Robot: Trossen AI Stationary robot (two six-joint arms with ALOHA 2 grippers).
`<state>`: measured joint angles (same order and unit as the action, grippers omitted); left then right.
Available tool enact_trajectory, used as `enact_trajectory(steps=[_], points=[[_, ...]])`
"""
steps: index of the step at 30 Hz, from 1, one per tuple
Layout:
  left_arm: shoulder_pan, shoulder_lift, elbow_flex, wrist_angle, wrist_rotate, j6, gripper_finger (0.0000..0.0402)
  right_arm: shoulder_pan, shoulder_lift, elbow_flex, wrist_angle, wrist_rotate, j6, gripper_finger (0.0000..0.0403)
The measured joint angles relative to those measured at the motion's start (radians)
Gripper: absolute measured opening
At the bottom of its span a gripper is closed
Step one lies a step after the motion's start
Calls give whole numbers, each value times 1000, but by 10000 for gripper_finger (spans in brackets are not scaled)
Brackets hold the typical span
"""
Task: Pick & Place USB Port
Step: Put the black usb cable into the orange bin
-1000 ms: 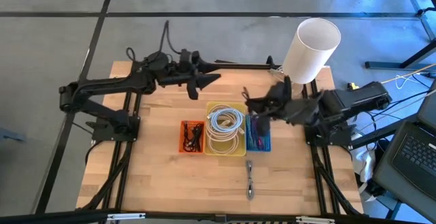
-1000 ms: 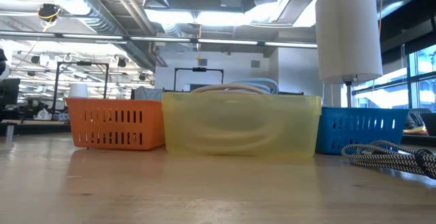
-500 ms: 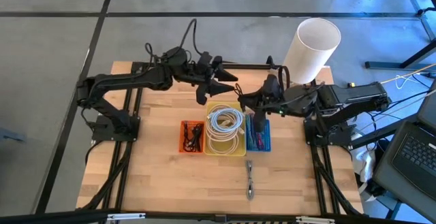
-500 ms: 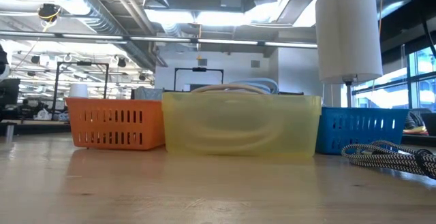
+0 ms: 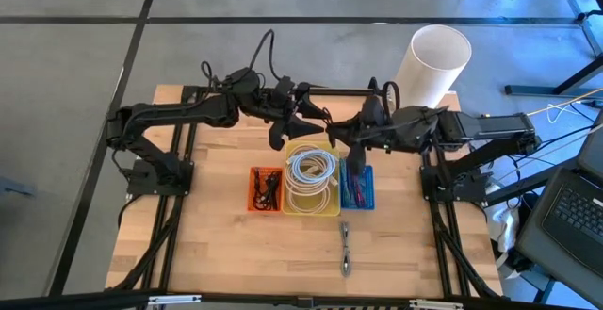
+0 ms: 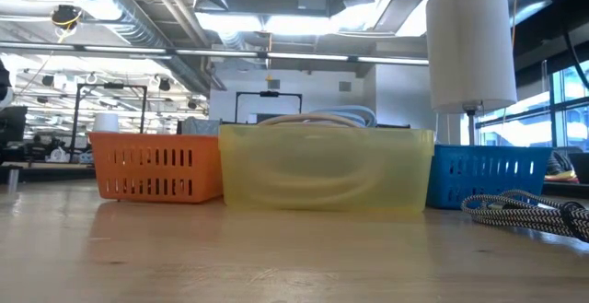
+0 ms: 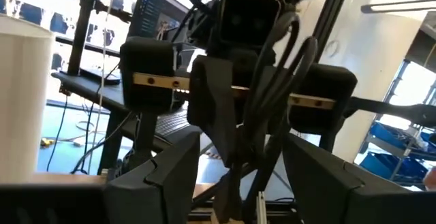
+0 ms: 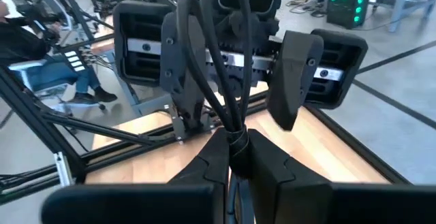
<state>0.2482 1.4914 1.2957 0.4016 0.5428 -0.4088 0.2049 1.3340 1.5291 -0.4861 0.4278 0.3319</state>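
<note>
My right gripper (image 5: 341, 138) hangs above the far ends of the yellow basket (image 5: 313, 180) and blue basket (image 5: 357, 187). It is shut on a looped black cable (image 8: 221, 60), which also shows in the left wrist view (image 7: 276, 94). My left gripper (image 5: 318, 126) faces it from the table's left and is open. In the left wrist view its fingers (image 7: 170, 176) stand on either side of the cable loops, with no touch showing. A braided cable (image 5: 346, 251) lies flat on the table near the front. My right gripper pinches the black cable between its two fingers at a gathered spot (image 8: 235, 141). The fingers lie roughly level and point toward the table's left. The loops stand out ahead of the fingertips toward the left gripper, clear of the table.
The orange basket (image 5: 266, 189) holds dark cables, the yellow one white coiled cable, and the blue one mixed small items. A tall white cylinder (image 5: 431, 65) stands at the far right corner. Bare wood lies in front of the baskets, around the braided cable (image 6: 529, 213).
My right gripper has risen from over the blue basket and moved toward the far edge and the table's left. My left arm has reached toward the table's right and now faces the right gripper closely. Most of this came early, and both have barely moved since.
</note>
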Motion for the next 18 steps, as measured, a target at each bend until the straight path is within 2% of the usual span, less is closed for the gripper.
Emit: enact_trajectory(steps=[7, 13, 15, 18], points=[[0, 0, 0, 55, -37, 12, 202, -46, 8, 0, 7, -78, 0, 28], [0, 0, 0, 59, -56, 29, 195, -66, 25, -1, 18, -92, -6, 28], [0, 0, 0, 58, -58, 46, 174, -68, 27, -1, 15, -92, -9, 28], [0, 0, 0, 58, -45, 93, 112, -67, 32, -1, 17, -91, -23, 28]])
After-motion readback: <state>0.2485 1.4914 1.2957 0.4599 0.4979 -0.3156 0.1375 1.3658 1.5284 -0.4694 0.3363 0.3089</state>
